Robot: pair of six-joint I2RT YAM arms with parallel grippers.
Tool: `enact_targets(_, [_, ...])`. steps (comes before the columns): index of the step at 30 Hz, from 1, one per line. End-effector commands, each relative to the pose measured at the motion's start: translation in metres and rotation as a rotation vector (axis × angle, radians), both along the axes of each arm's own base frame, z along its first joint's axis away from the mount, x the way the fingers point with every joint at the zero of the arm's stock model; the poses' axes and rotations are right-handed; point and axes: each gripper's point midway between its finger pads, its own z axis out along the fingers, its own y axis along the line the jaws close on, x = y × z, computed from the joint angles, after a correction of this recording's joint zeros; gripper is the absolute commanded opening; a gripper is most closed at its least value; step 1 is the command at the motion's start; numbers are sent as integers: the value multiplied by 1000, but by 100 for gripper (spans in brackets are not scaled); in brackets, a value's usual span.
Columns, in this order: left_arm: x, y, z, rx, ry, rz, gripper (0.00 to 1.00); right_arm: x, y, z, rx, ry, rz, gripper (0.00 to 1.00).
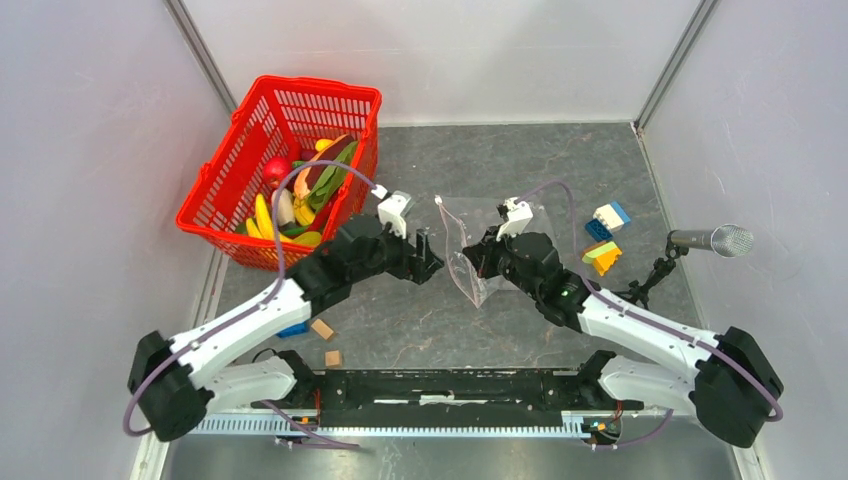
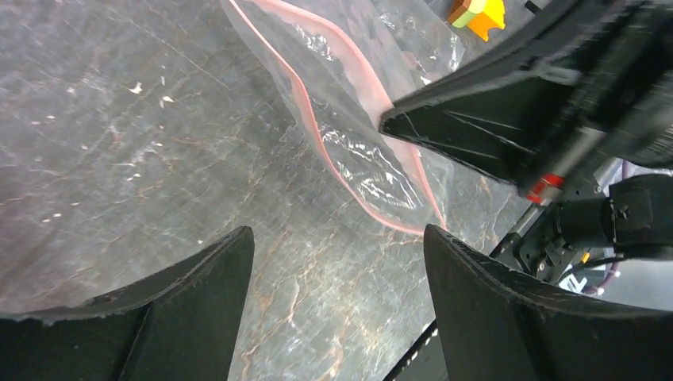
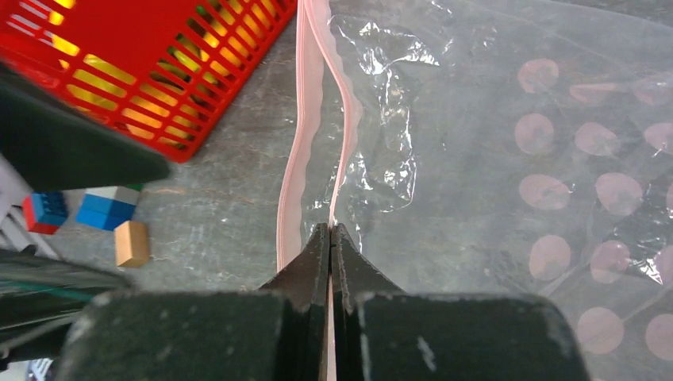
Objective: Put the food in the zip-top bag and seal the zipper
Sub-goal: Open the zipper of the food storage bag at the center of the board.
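Observation:
The clear zip-top bag [image 1: 478, 245] is held up by my right gripper between the arms, empty, its mouth facing left. Its pink zipper [image 3: 305, 119] gapes open; one lip runs between my right gripper's jaws. My right gripper [image 3: 330, 230] is shut on that upper lip of the zipper and shows in the top view [image 1: 487, 246]. My left gripper [image 2: 337, 238] is open and empty, hovering just left of the bag's mouth [image 1: 432, 258]. The bag also shows in the left wrist view [image 2: 357, 151]. The food [image 1: 300, 190], yellow bananas and green and red pieces, lies in the red basket.
The red mesh basket [image 1: 335, 105] stands at the back left. Building blocks [image 1: 605, 240] lie right of the bag, and small wooden and blue blocks [image 1: 322, 330] lie near the left arm. A microphone [image 1: 712, 240] on a stand is at the right edge.

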Motion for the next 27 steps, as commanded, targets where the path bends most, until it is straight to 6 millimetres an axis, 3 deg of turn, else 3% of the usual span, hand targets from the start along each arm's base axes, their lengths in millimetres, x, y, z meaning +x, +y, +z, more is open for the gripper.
enact_targets(1, [19,-35,10,-191,4,32,84,-3,8,30,133,-45,22,0])
enact_targets(4, [22,-49,-3,-209,44,11,84,-4,7,31,141,-40,22,0])
enact_targets(9, [28,-55,-31,-191,86,30,81,-7,4,35,171,-49,18,0])
enact_targets(14, [25,-68,-37,-218,111,-21,65,-9,2,45,169,-67,25,0])
enact_targets(17, [23,-72,-41,-226,127,-45,36,-8,-3,49,158,-84,11,0])
enact_targets(20, [29,-60,-51,-161,125,24,8,-4,-15,48,61,-96,-22,0])
enact_targets(21, [33,-51,-57,-116,118,64,3,-2,-23,46,2,-91,-43,0])
enact_targets(23, [42,-33,-65,-15,94,133,2,0,-42,41,-122,-78,-90,0])
enact_targets(27, [50,-4,-81,165,85,217,2,-4,-70,50,-276,-68,-135,0])
